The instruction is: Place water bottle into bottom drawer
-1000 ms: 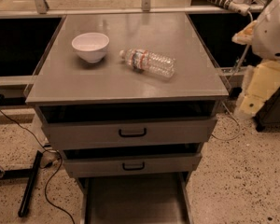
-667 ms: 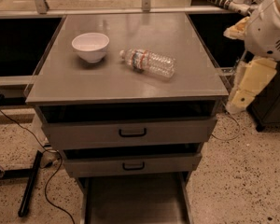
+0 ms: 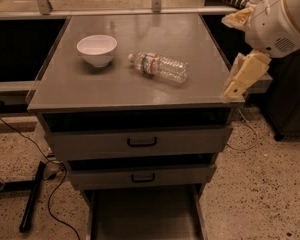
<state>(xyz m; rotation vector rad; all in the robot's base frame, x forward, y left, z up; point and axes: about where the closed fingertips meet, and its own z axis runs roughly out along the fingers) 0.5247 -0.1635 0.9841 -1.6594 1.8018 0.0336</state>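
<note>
The water bottle lies on its side on the desk, near a white bowl. It is probably light, thin-walled and prone to rolling, so grip across its ribbed middle. The hand hangs at the desk's right edge holding nothing; it is fully open.

We find the gripper at the right edge of the grey cabinet top; below it lies speckled floor; far to its lower left, black cables; the light is dim and warm.
</note>
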